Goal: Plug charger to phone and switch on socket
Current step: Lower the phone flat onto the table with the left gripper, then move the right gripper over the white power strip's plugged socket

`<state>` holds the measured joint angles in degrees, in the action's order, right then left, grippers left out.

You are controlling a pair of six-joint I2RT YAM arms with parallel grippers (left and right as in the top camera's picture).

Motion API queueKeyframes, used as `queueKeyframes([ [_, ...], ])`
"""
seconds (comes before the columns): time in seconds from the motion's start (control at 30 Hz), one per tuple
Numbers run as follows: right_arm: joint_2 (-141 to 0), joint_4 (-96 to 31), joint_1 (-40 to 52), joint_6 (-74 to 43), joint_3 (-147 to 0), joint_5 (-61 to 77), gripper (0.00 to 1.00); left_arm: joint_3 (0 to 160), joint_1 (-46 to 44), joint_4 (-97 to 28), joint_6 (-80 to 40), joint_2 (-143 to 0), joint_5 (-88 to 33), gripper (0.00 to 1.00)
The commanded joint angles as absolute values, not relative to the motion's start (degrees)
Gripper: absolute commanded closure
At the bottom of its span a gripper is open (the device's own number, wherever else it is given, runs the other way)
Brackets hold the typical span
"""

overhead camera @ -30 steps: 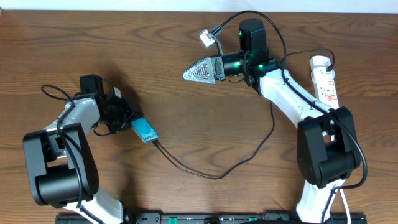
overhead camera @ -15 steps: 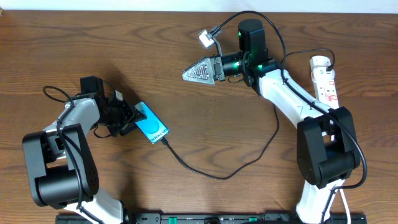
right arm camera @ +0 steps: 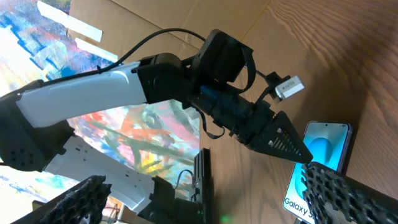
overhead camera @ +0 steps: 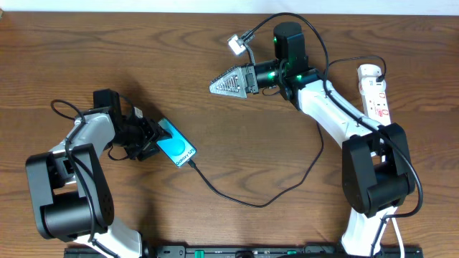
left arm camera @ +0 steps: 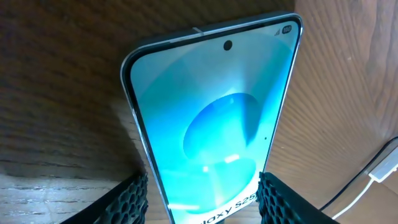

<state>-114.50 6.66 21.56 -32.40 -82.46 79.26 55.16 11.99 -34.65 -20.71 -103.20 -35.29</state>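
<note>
The phone (overhead camera: 177, 146) lies flat on the table with its light-blue "Galaxy S25" screen up. My left gripper (overhead camera: 152, 140) is open and straddles the phone's near end. In the left wrist view the phone (left arm camera: 217, 118) sits between the fingers (left arm camera: 127, 202), with a gap on the left side. The charger (overhead camera: 251, 203), a thin black cable, ends at the phone's near end and loops right towards the socket (overhead camera: 375, 89), a white strip at the right edge. My right gripper (overhead camera: 231, 82) hangs wide open and empty above the back of the table, apart from all three.
The right arm (overhead camera: 337, 118) lies across the table beside the socket and covers part of it. The right wrist view shows the left arm (right arm camera: 124, 87) and the phone (right arm camera: 320, 152) past its own spread fingers (right arm camera: 348, 193). A black rail (overhead camera: 237, 251) runs along the front edge.
The left jaws have widened off the phone, which went from tilted on its edge to lying flat, screen up. The cable's end shifted right with it. The right arm barely moved.
</note>
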Motion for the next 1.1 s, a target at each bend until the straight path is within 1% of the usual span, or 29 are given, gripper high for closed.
queueKeyframes([
  [0.0, -114.50, 6.59, 21.80, -31.20, -83.18, 80.07, 0.01, 54.59, 12.16, -35.55, -19.97, -103.72, -32.34, 0.41],
  [0.17, -114.50, 6.57, 20.75, -31.70, -83.18, 80.09, 0.01, 54.68, 12.51, -35.55, -19.97, -101.12, -34.44, 0.41],
  [0.23, -114.50, 6.48, 19.27, -33.32, -83.18, 80.12, 0.01, 54.72, 13.50, -36.21, -19.97, -95.39, -34.50, 0.39],
  [0.33, -114.50, 4.62, 17.47, -33.82, -83.18, 79.83, 0.01, 54.72, 14.92, -38.22, -19.97, -86.21, -34.48, 0.32],
  [0.37, -114.50, 1.26, 16.47, -33.80, -83.18, 78.35, 0.01, 54.72, 15.59, -38.98, -19.97, -81.34, -34.48, 0.29],
  [0.4, -114.50, -0.73, 15.99, -33.65, -83.18, 77.17, 0.01, 54.72, 15.79, -39.13, -19.99, -79.79, -34.48, 0.28],
  [0.5, -114.02, -13.26, 13.87, -30.35, -83.18, 67.81, 0.01, 54.72, 16.69, -40.10, -19.99, -72.55, -34.46, 0.24],
  [0.57, -112.84, -24.23, 12.71, -26.98, -83.20, 57.82, 0.01, 54.72, 17.04, -40.62, -19.99, -68.60, -34.41, 0.22],
  [0.7, -107.09, -39.77, 10.74, -23.49, -83.20, 39.72, 0.01, 54.72, 17.06, -40.86, -19.99, -65.71, -34.44, 0.20],
  [0.83, -97.08, -47.44, 7.79, -23.49, -83.22, 24.25, 0.01, 54.72, 17.08, -40.88, -19.99, -66.61, -34.39, 0.20],
  [0.87, -92.58, -49.10, 6.11, -23.51, -83.22, 19.42, 0.01, 54.72, 17.06, -40.86, -19.99, -67.18, -34.04, 0.20],
  [1.0, -80.64, -51.00, -0.91, -23.75, -83.22, 6.37, 0.01, 54.72, 17.06, -40.75, -19.94, -68.55, -33.78, 0.20],
  [1.07, -77.73, -50.96, -4.14, -24.38, -83.22, 3.09, 0.01, 54.72, 17.06, -40.66, -19.97, -68.99, -33.78, 0.20],
])
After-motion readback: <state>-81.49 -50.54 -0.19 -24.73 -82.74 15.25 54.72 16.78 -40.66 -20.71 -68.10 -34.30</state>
